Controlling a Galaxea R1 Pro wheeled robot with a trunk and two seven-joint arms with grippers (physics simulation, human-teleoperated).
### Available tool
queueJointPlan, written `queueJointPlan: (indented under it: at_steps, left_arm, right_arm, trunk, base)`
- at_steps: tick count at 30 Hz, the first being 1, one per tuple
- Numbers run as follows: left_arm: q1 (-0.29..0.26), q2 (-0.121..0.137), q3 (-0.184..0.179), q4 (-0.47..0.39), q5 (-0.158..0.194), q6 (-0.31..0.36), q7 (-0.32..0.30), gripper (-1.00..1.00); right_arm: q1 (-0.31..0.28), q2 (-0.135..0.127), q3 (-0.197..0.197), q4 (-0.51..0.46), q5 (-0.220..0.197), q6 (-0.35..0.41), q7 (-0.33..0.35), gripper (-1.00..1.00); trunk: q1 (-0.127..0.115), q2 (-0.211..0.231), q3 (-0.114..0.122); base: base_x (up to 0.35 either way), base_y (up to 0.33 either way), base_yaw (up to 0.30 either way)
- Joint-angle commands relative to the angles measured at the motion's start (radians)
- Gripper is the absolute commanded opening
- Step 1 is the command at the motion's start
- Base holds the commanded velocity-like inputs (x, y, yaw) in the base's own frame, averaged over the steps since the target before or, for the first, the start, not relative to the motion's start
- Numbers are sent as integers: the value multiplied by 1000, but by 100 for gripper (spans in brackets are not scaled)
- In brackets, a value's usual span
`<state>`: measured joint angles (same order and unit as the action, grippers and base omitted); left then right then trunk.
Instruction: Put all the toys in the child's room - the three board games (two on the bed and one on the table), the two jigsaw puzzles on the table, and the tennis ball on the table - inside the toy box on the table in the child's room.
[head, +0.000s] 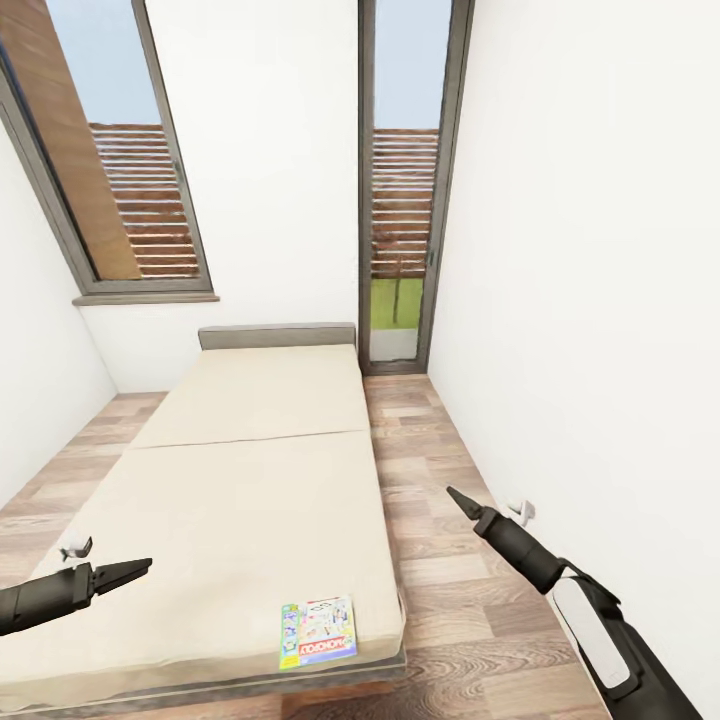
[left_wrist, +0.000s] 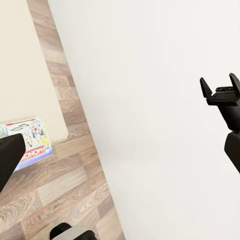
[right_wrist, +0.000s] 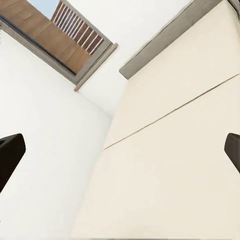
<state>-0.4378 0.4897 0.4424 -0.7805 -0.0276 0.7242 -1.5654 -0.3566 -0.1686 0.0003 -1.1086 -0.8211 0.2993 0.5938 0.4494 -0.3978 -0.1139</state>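
One board game (head: 318, 632), a flat green-edged box with a red banner, lies on the near right corner of the beige bed (head: 250, 470). It also shows in the left wrist view as the board game (left_wrist: 32, 142) at the mattress (left_wrist: 22, 65) corner. My left gripper (head: 140, 568) hovers open over the bed's near left part, well left of the box. My right gripper (head: 455, 496) hangs open above the floor right of the bed, also seen as the right gripper (left_wrist: 219, 85). The table, toy box, jigsaw puzzles and tennis ball are out of view.
A grey headboard (head: 277, 335) stands at the bed's far end against the wall right of a tall window (head: 120, 160). A narrow glass door (head: 400, 200) is at the far right. A strip of wood floor (head: 430, 560) runs between the bed and the white right wall (head: 600, 300).
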Motion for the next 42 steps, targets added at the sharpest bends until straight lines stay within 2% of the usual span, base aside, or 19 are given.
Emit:
queueJointPlan:
  at_steps: [1, 8, 15, 19, 26, 36, 42]
  left_arm:
    - [-1, 0, 1, 0, -3, 11, -5, 100]
    - [-1, 0, 0, 0, -3, 11, -5, 100]
    - [-1, -2, 0, 0, -3, 11, -5, 100]
    - [-1, -2, -1, 0, -3, 11, -5, 100]
    - [-1, -3, -1, 0, -4, 11, -5, 100]
    - [-1, -3, -1, 0, -5, 11, -5, 100]
    - [-1, -4, -2, 0, -5, 16, -5, 100]
  right_arm:
    - [-1, -1, 4, -1, -10, 7, 0, 100]
    - [-1, 1, 16, -4, -9, 9, -19, 100]
    - [-1, 0, 48, -4, -9, 11, -61, 100]
    - [0, -1, 52, -4, -6, 16, -71, 100]
    - [1, 0, 53, -4, 17, 35, -130, 100]
    - [1, 0, 55, -5, 22, 30, -139, 100]
    - [1, 0, 77, -5, 22, 28, -141, 100]
  trunk:
    - [1, -2, -2]
    - [1, -2, -2]
    - [1, -2, -2]
    - [1, -2, -2]
    - [1, -2, -2]
    - [1, -2, -2]
    - [1, -2, -2]
  base:
    - [0, -118, 0]
    - [0, -290, 0]
    - [0, -246, 0]
    - [0, -284, 0]
    - [12, -219, 0]
    - [21, -195, 0]
    - [1, -86, 0]
